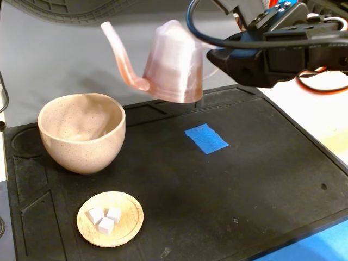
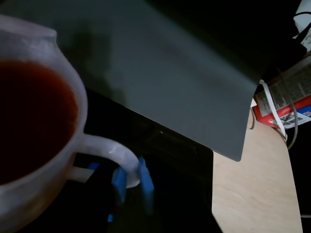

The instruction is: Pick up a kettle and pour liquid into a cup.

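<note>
Claw (image 1: 213,64) apparently grips the kettle (image 1: 175,62) by its handle, airborne right of the cup (image 1: 82,132); liquid (image 2: 31,116) fills the kettle.

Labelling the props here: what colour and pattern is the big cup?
Beige-pink with fine dark speckles; the cup shows best in the fixed view.

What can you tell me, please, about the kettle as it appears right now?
The kettle is translucent pink ridged plastic, cone-shaped, with a thin curved spout pointing up-left in the fixed view. It hangs above the black mat, right of the cup. The gripper holds its loop handle. The wrist view shows reddish-brown liquid inside.
</note>
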Robot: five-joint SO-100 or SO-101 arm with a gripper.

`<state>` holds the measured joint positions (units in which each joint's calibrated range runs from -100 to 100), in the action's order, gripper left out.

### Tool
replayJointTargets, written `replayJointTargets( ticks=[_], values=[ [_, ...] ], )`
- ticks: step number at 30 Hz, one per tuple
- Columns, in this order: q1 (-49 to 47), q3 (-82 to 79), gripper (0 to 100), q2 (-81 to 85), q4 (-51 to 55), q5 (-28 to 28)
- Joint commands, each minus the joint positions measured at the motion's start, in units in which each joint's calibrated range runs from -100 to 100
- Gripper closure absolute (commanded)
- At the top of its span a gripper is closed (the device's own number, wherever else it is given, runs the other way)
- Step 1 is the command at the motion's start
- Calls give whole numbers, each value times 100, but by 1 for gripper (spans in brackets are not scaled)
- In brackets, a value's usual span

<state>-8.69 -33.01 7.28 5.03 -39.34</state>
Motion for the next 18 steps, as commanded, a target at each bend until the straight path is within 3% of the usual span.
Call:
replayJointTargets(
  ticks=[1, 7, 18],
  values=[
    [-17, 388, 99, 364, 3, 16],
    [-2, 388, 99, 347, 3, 352],
    [-17, 569, 99, 6, -67, 384]
  ],
)
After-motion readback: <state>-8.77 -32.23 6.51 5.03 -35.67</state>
